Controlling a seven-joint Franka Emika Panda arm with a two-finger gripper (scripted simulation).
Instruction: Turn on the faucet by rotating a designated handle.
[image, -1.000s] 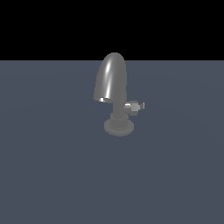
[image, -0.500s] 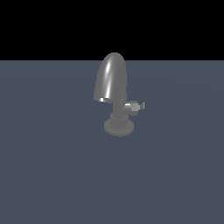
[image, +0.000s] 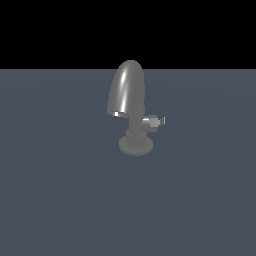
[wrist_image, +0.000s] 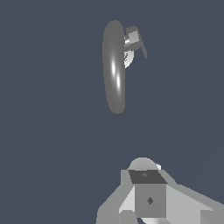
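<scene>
Well apart from the faucet (wrist_image: 113, 65), the end effector (wrist_image: 146, 205) touches nothing; its opening cannot be told.

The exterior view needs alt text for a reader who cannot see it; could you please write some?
A shiny grey metal faucet stands alone on a flat slate-blue surface, its tall bullet-shaped spout rising from a ribbed neck and round disc base. A small stub handle juts from the stem toward the exterior view's right. No robot arm or gripper appears here.
</scene>
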